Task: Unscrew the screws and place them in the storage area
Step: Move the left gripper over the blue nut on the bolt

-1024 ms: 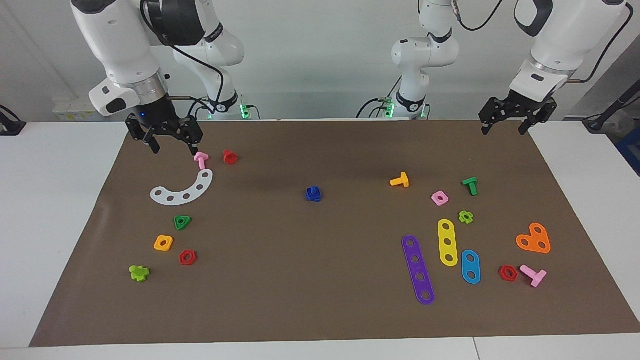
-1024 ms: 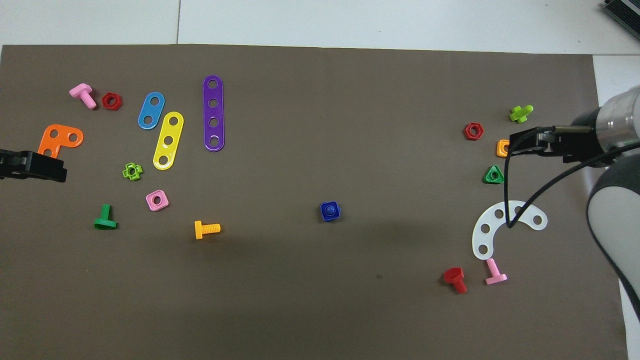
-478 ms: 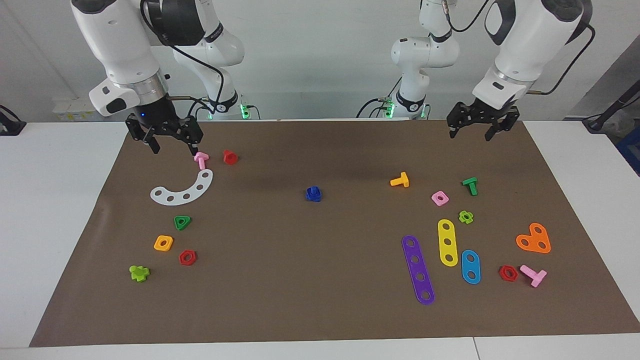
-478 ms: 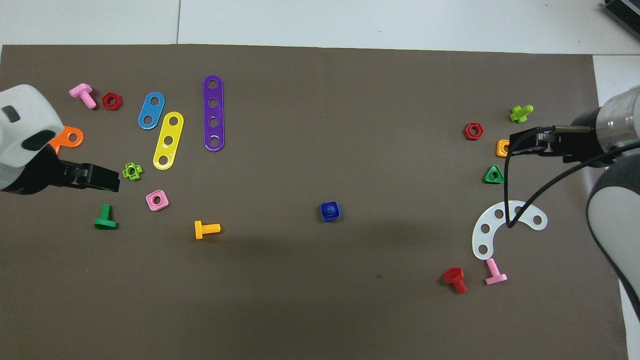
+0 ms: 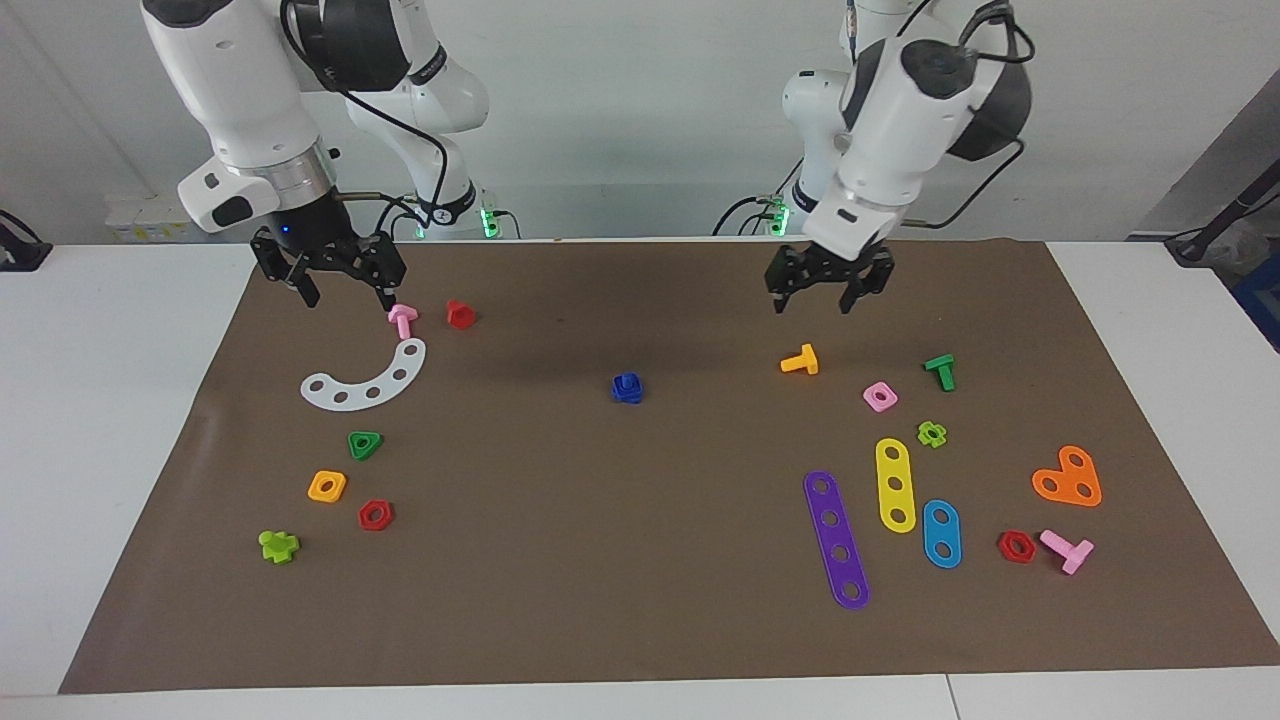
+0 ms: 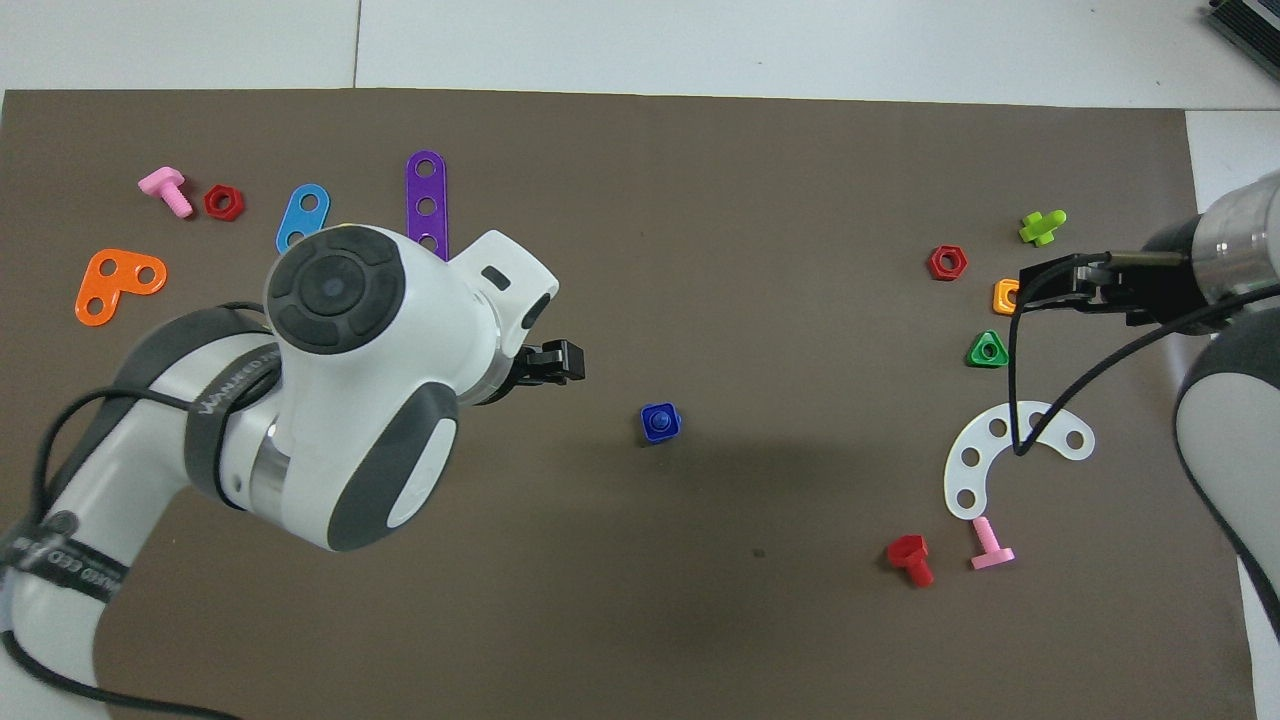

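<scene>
Hovering my left gripper [image 5: 829, 296], fingers spread, above brown mat [image 5: 640, 600] near orange T-bolt [image 5: 800, 361]. Small dark-blue plastic screw [image 5: 627, 387] mid-mat, shaft upright in blue square nut. Right gripper [image 5: 343, 285] waits open over pink bolt [image 5: 402, 320]. Arm lettering unreadable.

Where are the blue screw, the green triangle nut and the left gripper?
blue screw [image 6: 659, 422], overhead view, top.
green triangle nut [image 5: 365, 445], facing view, top face.
left gripper [image 5: 829, 300], facing view, between fingertips.

five bolts [image 5: 800, 360], seven nuts [image 5: 374, 514], five plates [image 5: 836, 538]

White rounded arm casings, dark grey joint caps, black cables, black grippers
</scene>
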`<action>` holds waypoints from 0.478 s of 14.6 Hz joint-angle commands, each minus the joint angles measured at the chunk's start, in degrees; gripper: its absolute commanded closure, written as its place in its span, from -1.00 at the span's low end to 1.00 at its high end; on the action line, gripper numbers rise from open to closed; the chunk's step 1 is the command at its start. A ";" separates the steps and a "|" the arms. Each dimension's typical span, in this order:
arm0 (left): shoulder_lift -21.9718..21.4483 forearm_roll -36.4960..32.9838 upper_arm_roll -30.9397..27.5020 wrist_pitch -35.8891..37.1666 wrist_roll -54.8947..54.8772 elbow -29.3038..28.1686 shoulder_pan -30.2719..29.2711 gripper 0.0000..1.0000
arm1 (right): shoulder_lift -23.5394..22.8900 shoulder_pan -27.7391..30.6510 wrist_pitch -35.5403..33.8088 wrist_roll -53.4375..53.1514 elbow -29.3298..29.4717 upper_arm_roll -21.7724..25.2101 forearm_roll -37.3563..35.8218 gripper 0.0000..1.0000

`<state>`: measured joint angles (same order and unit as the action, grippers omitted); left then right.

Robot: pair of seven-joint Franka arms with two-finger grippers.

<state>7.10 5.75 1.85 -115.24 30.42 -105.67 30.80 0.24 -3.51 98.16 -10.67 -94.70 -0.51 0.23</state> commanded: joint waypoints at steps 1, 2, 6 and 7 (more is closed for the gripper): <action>-0.69 0.67 -1.24 -4.89 3.93 -4.01 4.52 -0.98 | 0.29 0.61 -0.07 1.53 -0.49 -0.28 -0.14 -1.00; 0.27 0.67 -1.24 -6.82 5.16 -4.28 5.66 -0.98 | 0.29 0.61 -0.07 1.53 -0.49 -0.28 -0.14 -1.00; 8.87 0.14 -1.42 -13.08 11.32 -1.83 10.24 -0.94 | 0.29 0.61 -0.07 1.53 -0.49 -0.28 -0.14 -1.00; 11.24 0.05 -1.42 -13.52 11.76 -0.69 10.76 -0.91 | 0.29 0.61 -0.07 1.53 -0.49 -0.28 -0.14 -1.00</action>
<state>13.27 5.76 1.69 -126.78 40.34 -108.93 39.61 0.24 -3.51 98.16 -10.67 -94.70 -0.51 0.23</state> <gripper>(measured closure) 0.035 0.000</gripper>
